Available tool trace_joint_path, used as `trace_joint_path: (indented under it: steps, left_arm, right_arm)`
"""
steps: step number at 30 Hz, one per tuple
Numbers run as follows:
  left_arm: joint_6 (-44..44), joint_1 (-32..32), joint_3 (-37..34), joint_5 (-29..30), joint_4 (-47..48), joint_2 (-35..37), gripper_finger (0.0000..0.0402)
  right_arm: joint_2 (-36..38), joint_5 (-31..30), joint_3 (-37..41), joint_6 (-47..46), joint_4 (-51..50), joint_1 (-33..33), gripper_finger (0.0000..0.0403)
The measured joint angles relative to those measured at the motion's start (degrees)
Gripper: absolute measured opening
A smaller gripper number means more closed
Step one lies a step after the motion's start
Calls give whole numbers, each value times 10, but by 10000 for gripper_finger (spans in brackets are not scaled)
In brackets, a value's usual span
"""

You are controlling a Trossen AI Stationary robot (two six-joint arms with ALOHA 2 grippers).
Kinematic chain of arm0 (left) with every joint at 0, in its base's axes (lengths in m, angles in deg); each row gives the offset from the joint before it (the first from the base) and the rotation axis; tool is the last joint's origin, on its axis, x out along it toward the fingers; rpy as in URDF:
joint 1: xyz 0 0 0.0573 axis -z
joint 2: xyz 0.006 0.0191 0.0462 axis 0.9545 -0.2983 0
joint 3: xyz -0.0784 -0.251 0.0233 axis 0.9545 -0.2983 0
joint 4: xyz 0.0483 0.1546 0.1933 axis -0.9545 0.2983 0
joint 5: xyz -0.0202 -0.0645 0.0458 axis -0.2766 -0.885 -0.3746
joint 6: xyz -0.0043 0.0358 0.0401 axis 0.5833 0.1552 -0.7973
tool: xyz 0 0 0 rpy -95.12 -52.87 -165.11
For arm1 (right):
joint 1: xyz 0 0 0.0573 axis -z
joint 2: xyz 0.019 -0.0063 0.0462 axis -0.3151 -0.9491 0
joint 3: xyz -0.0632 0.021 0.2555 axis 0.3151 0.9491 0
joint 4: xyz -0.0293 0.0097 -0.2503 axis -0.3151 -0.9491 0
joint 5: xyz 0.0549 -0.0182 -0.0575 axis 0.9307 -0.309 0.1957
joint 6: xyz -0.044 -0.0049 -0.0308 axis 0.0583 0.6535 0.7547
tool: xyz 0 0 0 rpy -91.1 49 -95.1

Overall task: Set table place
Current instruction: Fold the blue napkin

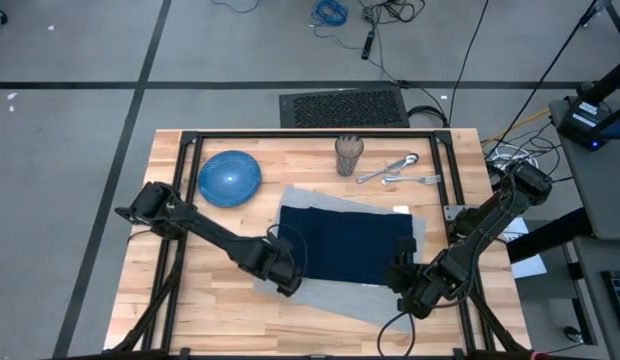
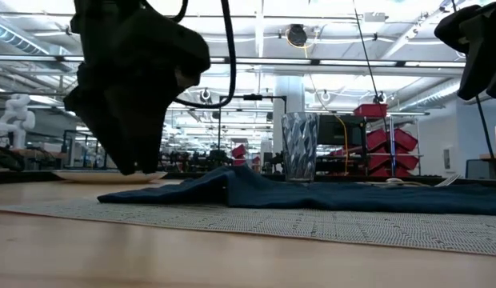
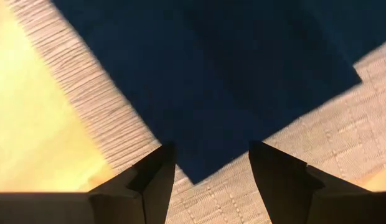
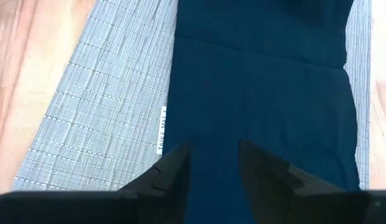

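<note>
Wood table, grey placemat, navy napkin

Light: bright, even, from overhead ceiling strips | Glare: left wrist view washes worktop yellow | Shadows: soft | Blur: low view's near worktop and backlit left pincer dark | Napkin smeared at edges

Napkin on placemat on table

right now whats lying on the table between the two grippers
In the high view, the navy napkin fills the stretch between the left gripper and right gripper, spread over the grey placemat. Both grippers stand open at its edges.
</note>
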Motion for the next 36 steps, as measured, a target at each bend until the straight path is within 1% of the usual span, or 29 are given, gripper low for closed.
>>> trace_joint_path:
  steps: [6,13,19,23,26,29,35,36]
  left_arm:
    - [17,-3,0,-15,29,0,189]
    - [17,-3,0,-31,27,-3,189]
    - [20,-3,-46,-56,-52,-3,189]
    - [40,-4,-85,-62,-94,1,189]
    - [32,-3,-99,-64,-115,1,182]
    - [14,-3,-101,-64,-131,1,148]
    - [-29,-3,-101,-68,-209,-2,28]
    - [-39,-3,-100,-69,-221,-2,14]
  right_arm:
    - [0,0,0,11,0,0,120]
    - [0,-2,0,19,2,0,120]
    - [0,-3,0,19,3,0,120]
    - [0,-3,0,19,3,0,120]
    - [0,-3,0,20,4,0,120]
    - [0,-7,0,23,5,0,120]
    - [0,-17,0,23,7,0,120]
    - [0,-17,0,23,7,0,120]
